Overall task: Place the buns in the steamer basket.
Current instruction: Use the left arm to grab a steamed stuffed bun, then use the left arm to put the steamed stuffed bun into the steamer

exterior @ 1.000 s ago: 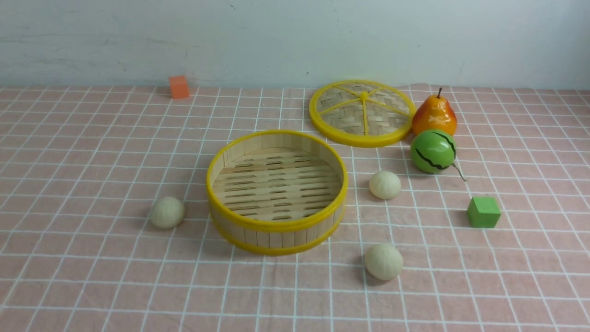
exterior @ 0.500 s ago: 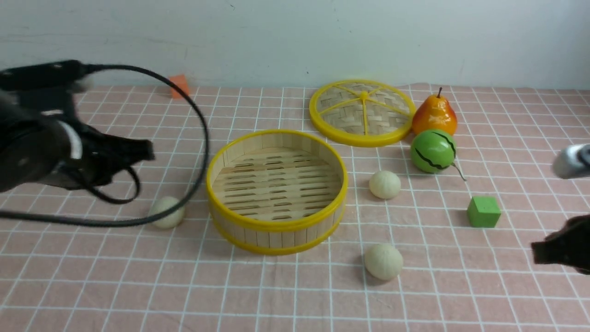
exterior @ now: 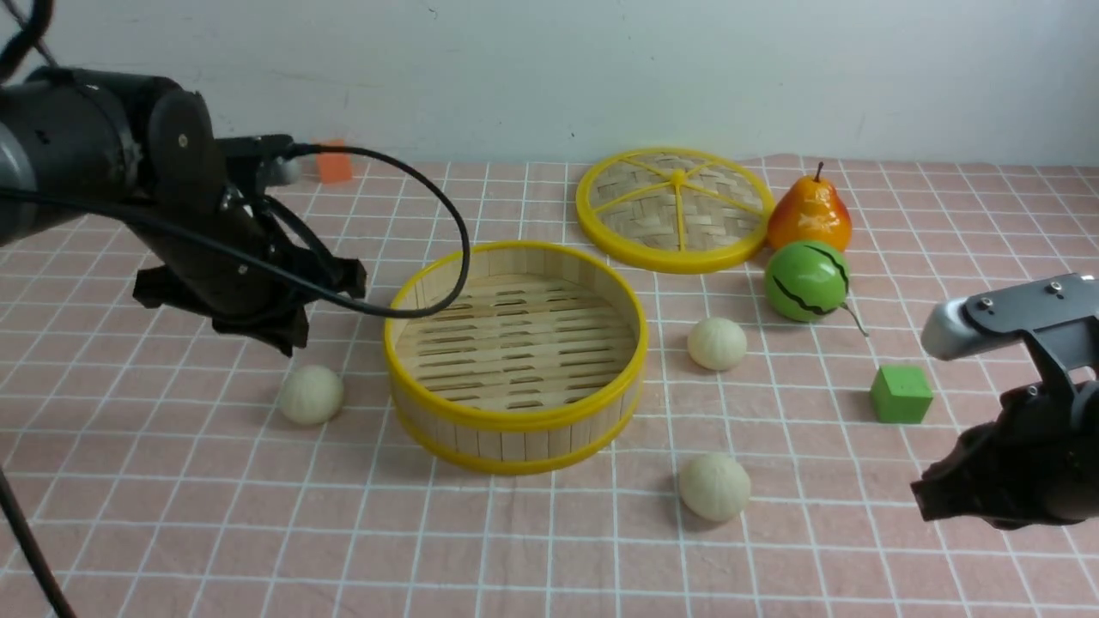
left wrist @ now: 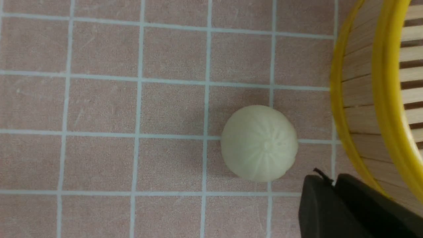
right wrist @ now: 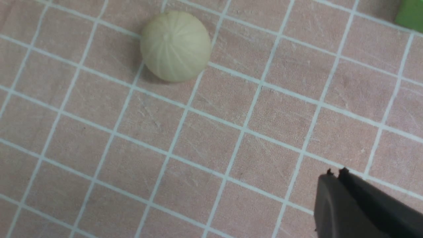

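Steamer basket [exterior: 515,442] mid-table. One bun [exterior: 311,395] lies left of it, close below my left pincer [exterior: 288,339]. A second bun [exterior: 717,344] lies right of the basket, with a third bun [exterior: 714,487] nearer me. Behind them are the lid [exterior: 674,210], pear [exterior: 809,215] and melon [exterior: 807,281]. A cube [exterior: 900,395] sits beyond my right pincer [exterior: 923,502].

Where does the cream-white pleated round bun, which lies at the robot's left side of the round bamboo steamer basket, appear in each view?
Front view: the bun lies on the pink checked cloth, just left of the steamer basket.
Left wrist view: the bun lies beside the steamer basket wall, apart from it.
Right wrist view: not in it; a different bun shows there.
Shared landmark: the basket's yellow rim, front and left wrist views.
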You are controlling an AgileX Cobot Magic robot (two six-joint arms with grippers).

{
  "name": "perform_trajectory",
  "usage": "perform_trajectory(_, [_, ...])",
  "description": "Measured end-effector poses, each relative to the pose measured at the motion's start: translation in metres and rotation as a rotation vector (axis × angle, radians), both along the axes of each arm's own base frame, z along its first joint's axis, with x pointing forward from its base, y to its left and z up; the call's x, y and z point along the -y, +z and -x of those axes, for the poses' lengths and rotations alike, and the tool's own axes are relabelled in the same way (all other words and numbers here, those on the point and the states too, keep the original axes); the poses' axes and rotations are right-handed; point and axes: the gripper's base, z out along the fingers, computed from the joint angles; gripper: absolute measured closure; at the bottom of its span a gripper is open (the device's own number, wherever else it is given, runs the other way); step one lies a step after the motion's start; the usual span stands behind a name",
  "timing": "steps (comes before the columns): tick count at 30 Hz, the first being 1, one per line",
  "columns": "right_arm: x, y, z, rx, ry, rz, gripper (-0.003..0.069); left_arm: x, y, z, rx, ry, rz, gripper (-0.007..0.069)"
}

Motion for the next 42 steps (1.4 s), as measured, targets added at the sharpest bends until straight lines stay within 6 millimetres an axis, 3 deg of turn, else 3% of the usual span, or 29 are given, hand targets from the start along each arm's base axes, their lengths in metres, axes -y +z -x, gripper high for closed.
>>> perform_trajectory(5, [-0.001, 0.001, -0.001, 0.003, -0.008, -0.016, 0.064, -0.003, -0.036, -0.013, -0.061, 0.029, -0.008, 0.0271])
perform_trajectory(7, [-0.002, 0.001, 0.0, 0.001, -0.014, -0.031, 0.0637, -0.003, -0.044, -0.017, -0.063, 0.033, -0.013, 0.0218])
perform_trajectory(10, [-0.003, 0.001, 0.0, -0.003, -0.022, -0.05, 0.0636, -0.003, -0.052, -0.021, -0.063, 0.049, -0.012, 0.0202])
perform_trajectory(14, [-0.004, 0.002, 0.0, -0.007, -0.032, -0.072, 0.063, -0.003, -0.059, -0.025, -0.054, 0.069, -0.019, 0.0272])
perform_trajectory(15, [-0.004, 0.002, 0.0, -0.008, -0.034, -0.077, 0.0629, -0.004, -0.061, -0.026, -0.057, 0.071, -0.021, 0.0356])
perform_trajectory(16, [-0.004, 0.002, 0.0, -0.008, -0.035, -0.079, 0.0628, -0.004, -0.061, -0.026, -0.057, 0.071, -0.021, 0.0367])
perform_trajectory(19, [-0.004, 0.002, 0.0, -0.009, -0.037, -0.083, 0.0627, -0.004, -0.059, -0.026, -0.051, 0.072, -0.02, 0.0556])
perform_trajectory(21, [-0.004, 0.002, 0.0, -0.009, -0.037, -0.082, 0.0627, -0.004, -0.047, -0.025, -0.035, 0.072, -0.019, 0.0624])
perform_trajectory(24, [-0.004, 0.002, 0.0, -0.008, -0.037, -0.082, 0.0626, -0.003, -0.023, -0.025, 0.005, 0.075, 0.0, 0.0628])
perform_trajectory(26, [-0.004, 0.002, -0.001, 0.002, -0.038, -0.082, 0.0623, 0.002, 0.017, -0.023, 0.084, 0.062, 0.056, 0.0628])
perform_trajectory(29, [-0.004, 0.003, -0.002, 0.017, -0.041, -0.082, 0.0619, 0.024, 0.063, -0.019, 0.194, -0.045, 0.11, 0.0628])
perform_trajectory(31, [-0.004, 0.003, -0.003, 0.02, -0.042, -0.082, 0.0616, 0.042, 0.071, -0.017, 0.226, -0.125, 0.119, 0.0628])
perform_trajectory(34, [-0.004, 0.003, -0.003, 0.019, -0.04, -0.08, 0.0613, 0.061, 0.058, -0.019, 0.211, -0.197, 0.099, 0.0628])
perform_trajectory(37, [-0.004, 0.003, -0.002, 0.013, -0.037, -0.079, 0.0609, 0.076, 0.012, -0.032, 0.112, -0.225, 0.065, 0.0613])
perform_trajectory(40, [-0.004, 0.0, -0.003, 0.003, -0.037, -0.077, 0.0603, 0.079, -0.025, -0.041, 0.035, -0.23, 0.036, 0.0521])
perform_trajectory(42, [-0.005, -0.002, -0.004, -0.007, -0.037, -0.076, 0.06, 0.08, -0.033, -0.043, 0.022, -0.23, 0.032, 0.0459])
